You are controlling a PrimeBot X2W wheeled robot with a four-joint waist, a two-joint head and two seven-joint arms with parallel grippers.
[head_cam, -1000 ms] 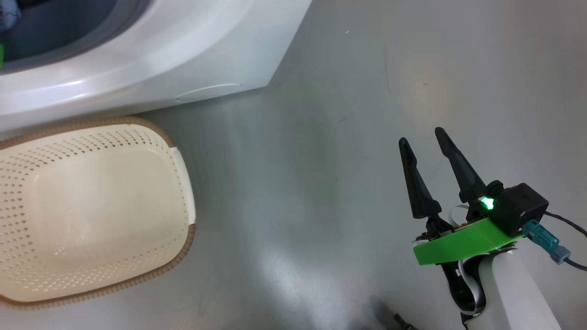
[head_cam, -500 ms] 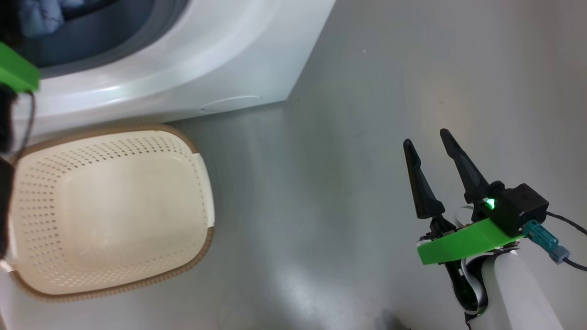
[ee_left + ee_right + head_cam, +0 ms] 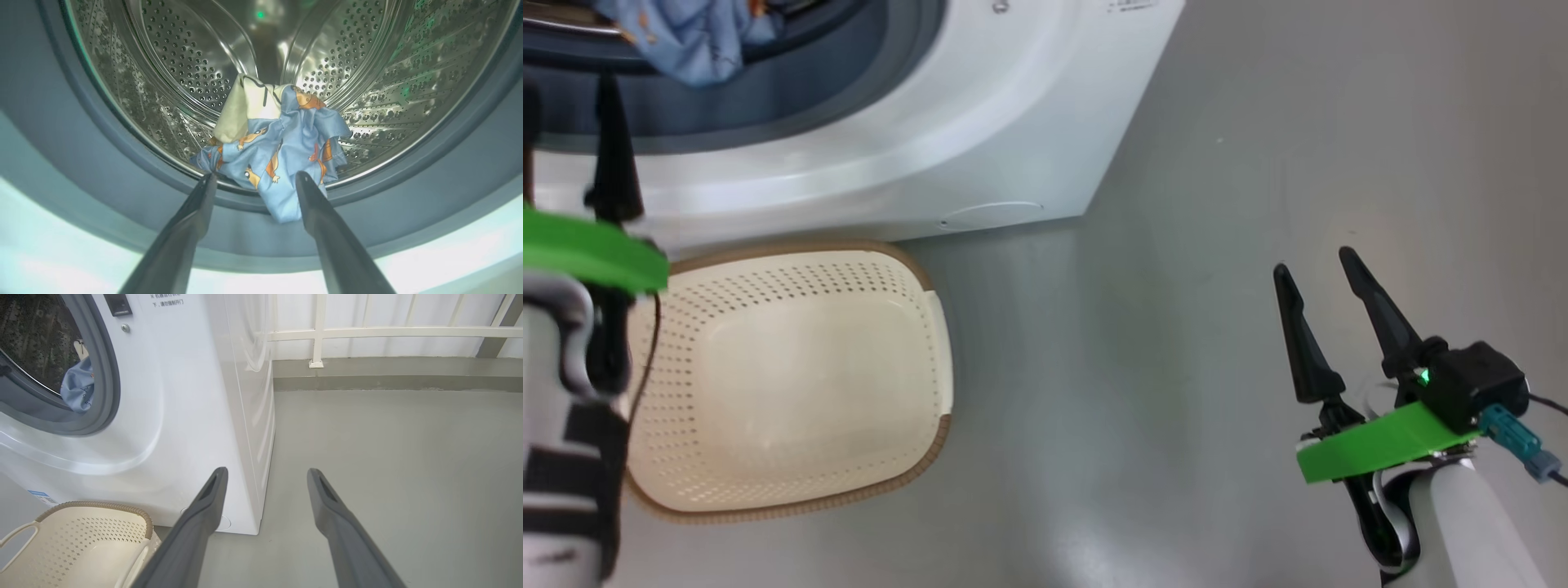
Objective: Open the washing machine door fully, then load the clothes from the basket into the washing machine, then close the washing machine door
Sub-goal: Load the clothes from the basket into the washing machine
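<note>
The white washing machine (image 3: 980, 122) stands with its mouth uncovered; the washing machine door is out of view. Blue bear-print clothes (image 3: 282, 139) lie at the front of the steel drum (image 3: 367, 61), one corner drooping over the grey gasket (image 3: 61, 122). My left gripper (image 3: 256, 176) is open just outside the mouth, its fingertips apart and short of the clothes, holding nothing. The cream basket (image 3: 792, 376) sits on the floor against the machine's front, with nothing inside. My right gripper (image 3: 1313, 261) hangs open over bare floor to the right, far from the basket.
A round cover (image 3: 990, 215) sits low on the machine's front. Grey floor (image 3: 388, 457) stretches right of the machine to a low curb and white railing (image 3: 367, 332). The basket's white handle (image 3: 18, 535) faces the right wrist view.
The head camera has turned, shifting the whole picture rightward. My left arm has come into the head view at the left edge, fingers at the machine's mouth. The right gripper keeps its stance.
</note>
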